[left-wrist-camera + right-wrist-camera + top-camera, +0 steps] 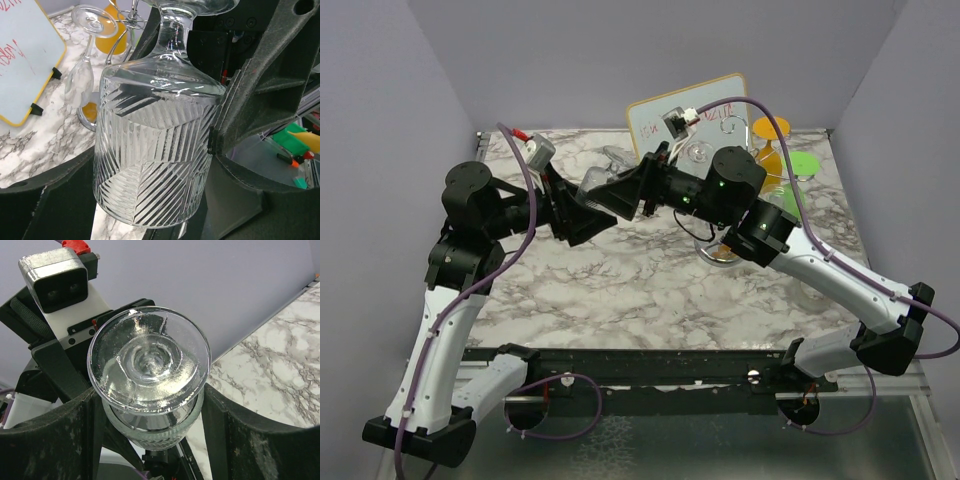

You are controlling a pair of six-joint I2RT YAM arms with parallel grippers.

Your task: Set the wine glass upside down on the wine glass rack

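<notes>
The wine glass (155, 150) is clear and ribbed, with a short stem. It hangs in the air between both grippers, above the table's far middle (607, 180). My left gripper (157, 165) is shut on its bowl, with one finger (235, 115) pressed against the side. In the right wrist view the glass's round foot (148, 360) faces the camera. My right gripper (152, 440) has both fingers against the bowl just behind the foot. The silver wire rack (723, 252) stands to the right, and its disc base (86, 117) shows in the left wrist view.
A second wine glass (82, 75) hangs upside down on the rack. A tilted whiteboard (665, 112) with red writing stands at the back. An orange cup (770, 135) and a green lid (803, 165) sit at the back right. The two arms meet closely over the marble table (620, 290).
</notes>
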